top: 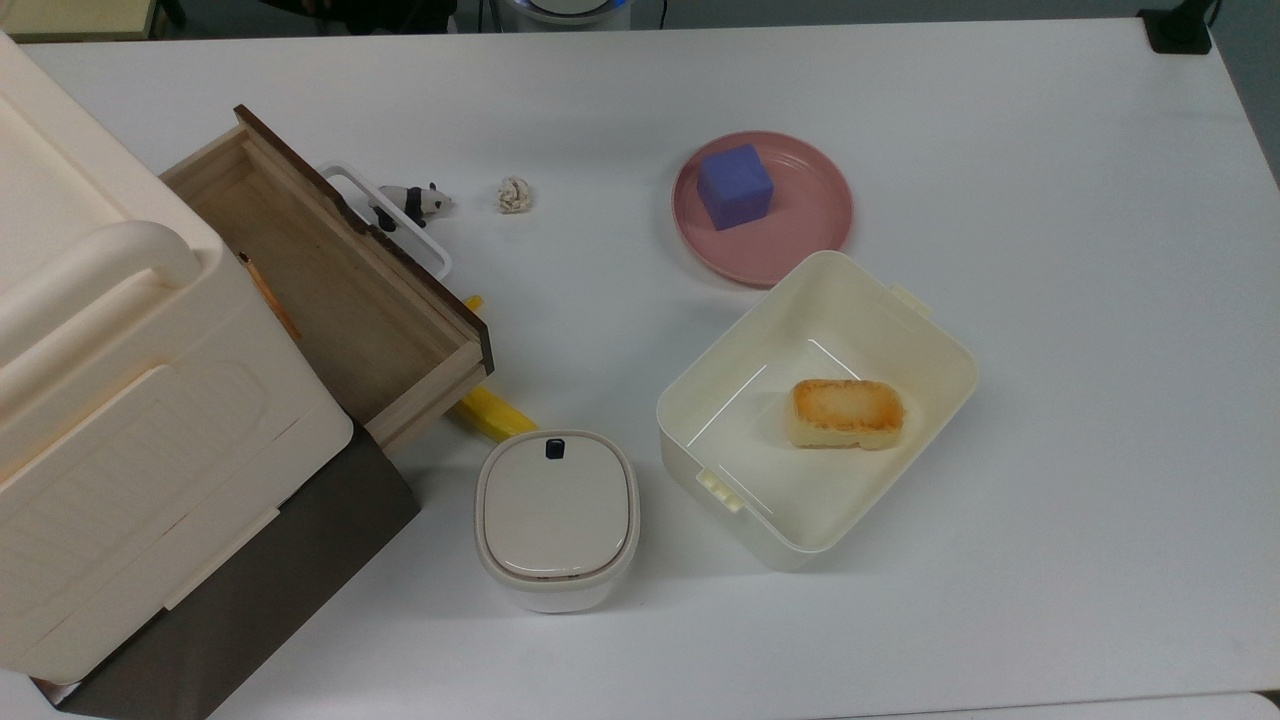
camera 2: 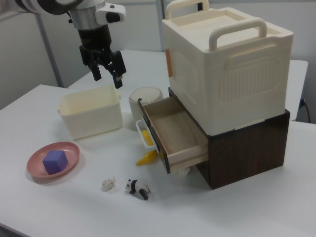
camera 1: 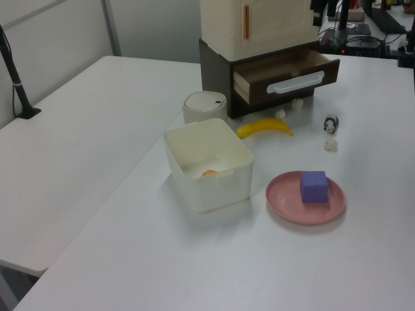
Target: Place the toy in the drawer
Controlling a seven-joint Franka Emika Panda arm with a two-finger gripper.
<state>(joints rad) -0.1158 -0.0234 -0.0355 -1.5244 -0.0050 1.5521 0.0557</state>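
The toy point(top: 412, 203), a tiny black-and-white panda, lies on the white table just outside the drawer's white loop handle point(top: 392, 218). It also shows at the left view's right point(camera 1: 331, 124) and near the front in the right view point(camera 2: 137, 187). The drawer point(top: 330, 275) point(camera 2: 175, 134) point(camera 1: 327, 67) is pulled open; its light-wood floor is bare. My gripper point(camera 2: 107, 74) hangs open and empty high above the table, far from the toy.
A paper ball point(top: 514, 195) lies beside the toy. A pink plate point(top: 800, 240) carries a purple cube point(top: 735, 186). The tub point(top: 700, 400) holds a toasted bread piece point(top: 847, 412). A lidded white bin point(top: 556, 510) and a banana point(top: 490, 412) sit by the drawer. A big cream box point(camera 2: 227, 64) tops the cabinet.
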